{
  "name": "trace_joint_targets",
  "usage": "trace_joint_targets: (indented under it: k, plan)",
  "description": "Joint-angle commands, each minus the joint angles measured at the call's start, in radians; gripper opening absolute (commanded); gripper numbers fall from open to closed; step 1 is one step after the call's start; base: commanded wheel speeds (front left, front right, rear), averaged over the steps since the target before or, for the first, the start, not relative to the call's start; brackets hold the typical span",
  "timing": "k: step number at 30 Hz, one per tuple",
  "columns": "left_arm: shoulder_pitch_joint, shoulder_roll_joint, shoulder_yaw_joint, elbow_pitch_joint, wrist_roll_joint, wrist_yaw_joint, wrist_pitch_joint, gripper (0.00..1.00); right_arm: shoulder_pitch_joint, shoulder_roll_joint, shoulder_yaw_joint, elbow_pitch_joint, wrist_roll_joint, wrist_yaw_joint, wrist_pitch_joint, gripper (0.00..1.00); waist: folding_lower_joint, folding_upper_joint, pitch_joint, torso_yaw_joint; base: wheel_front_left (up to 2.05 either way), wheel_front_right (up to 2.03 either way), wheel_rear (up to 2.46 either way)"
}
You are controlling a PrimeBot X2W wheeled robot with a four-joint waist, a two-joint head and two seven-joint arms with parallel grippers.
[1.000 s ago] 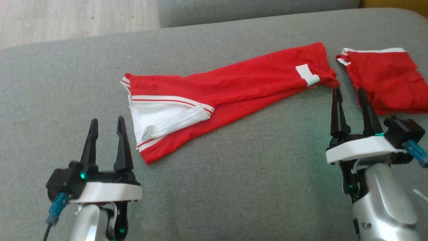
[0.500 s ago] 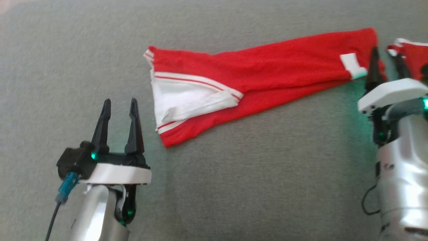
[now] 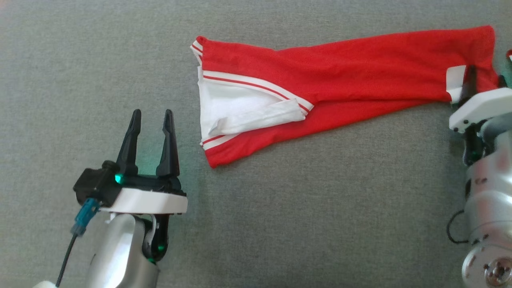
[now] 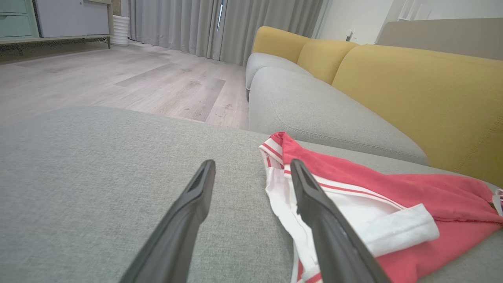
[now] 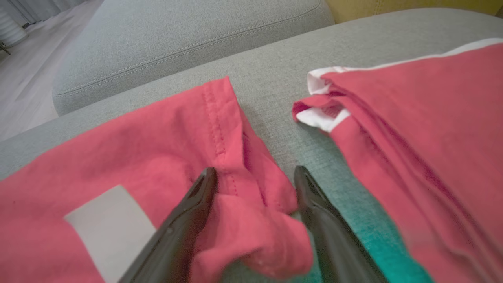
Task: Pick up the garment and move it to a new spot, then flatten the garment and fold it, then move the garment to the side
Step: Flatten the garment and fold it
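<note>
Your head view looks straight down on the garment (image 3: 340,76), a long red piece with white trim stretched flat across the grey cushion (image 3: 280,224), its white-banded end toward your left and its hemmed end at the far right. The left gripper (image 3: 152,113) hangs just beside that white-banded end, fingers spread wide with nothing between them. The right gripper (image 3: 487,74) sits at the hemmed end, next to the white patch (image 3: 454,82). The right wrist view adds the detail: the spread fingers straddle a bunched fold of the hem without pinching it, and a second red garment (image 5: 412,118) lies close by, apart from the first. The left wrist view adds the room: a yellow sofa back (image 4: 412,86) and a wooden floor (image 4: 118,74) beyond the cushion. Compared with a second ago, the head camera has tipped downward, so the whole picture has shifted. The right gripper, which then stood just short of the hem, has advanced onto it. The left one keeps its place beside the garment, and both have stayed fully spread.
</note>
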Motion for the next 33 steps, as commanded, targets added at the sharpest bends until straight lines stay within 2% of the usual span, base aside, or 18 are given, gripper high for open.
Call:
trace_joint_targets:
  k: [1, 3, 4, 5, 13, 17, 21, 26, 27, 33]
  plan:
    - [-0.035, 0.008, 0.028, -0.029, -0.004, -0.004, -0.005, 1.0, -0.02, 0.021, 0.007, 0.008, -0.015, -0.001, 0.0, 1.0, 0.0, 0.0, 0.003, -0.005, 0.0, 0.0, 0.0]
    - [-0.037, 0.008, 0.029, -0.026, -0.002, -0.004, -0.005, 1.0, -0.033, 0.032, 0.005, 0.04, -0.029, -0.001, -0.008, 1.0, 0.0, 0.0, 0.004, -0.013, 0.0, 0.0, 0.0]
    - [-0.037, 0.008, 0.03, -0.023, -0.001, -0.004, -0.005, 1.0, -0.04, 0.037, 0.009, 0.055, -0.033, -0.001, -0.017, 0.75, 0.0, 0.0, 0.002, -0.018, 0.0, 0.0, 0.0]
    - [-0.037, 0.008, 0.031, -0.021, 0.0, -0.005, -0.005, 1.0, -0.047, 0.041, 0.015, 0.067, -0.034, -0.001, -0.033, 0.0, 0.0, 0.0, 0.0, -0.023, 0.0, 0.0, 0.0]
    - [-0.023, 0.008, 0.042, -0.007, 0.005, -0.005, -0.005, 1.0, -0.076, 0.053, 0.081, 0.139, 0.002, -0.001, -0.175, 0.0, 0.0, 0.0, -0.05, -0.071, 0.0, 0.0, 0.0]
    - [-0.013, 0.008, 0.042, -0.002, 0.004, -0.005, -0.005, 1.0, -0.093, 0.054, 0.172, 0.172, 0.073, -0.001, -0.204, 0.0, 0.0, 0.0, -0.087, -0.081, 0.0, 0.0, 0.0]
    - [-0.001, 0.008, 0.037, 0.0, -0.003, -0.005, -0.005, 1.0, -0.09, 0.054, 0.34, 0.127, 0.209, -0.001, -0.208, 0.0, 0.0, 0.0, -0.128, -0.074, 0.0, 0.0, 0.0]
    - [0.024, 0.008, 0.04, -0.001, -0.018, -0.005, -0.005, 1.0, 0.008, 0.054, 0.596, -0.021, 0.403, -0.001, -0.208, 0.0, 0.0, 0.0, -0.183, -0.038, 0.0, 0.0, 0.0]
    - [0.04, 0.008, 0.041, 0.0, -0.02, -0.003, -0.005, 1.0, 0.047, 0.054, 0.681, -0.072, 0.462, -0.001, -0.209, 0.0, 0.0, 0.0, -0.204, -0.018, 0.0, 0.0, 0.0]
    - [0.083, 0.008, 0.042, 0.004, -0.028, 0.002, -0.005, 1.0, 0.129, 0.054, 0.878, -0.165, 0.585, -0.001, -0.204, 0.0, 0.0, 0.0, -0.254, 0.05, 0.0, 0.0, 0.0]
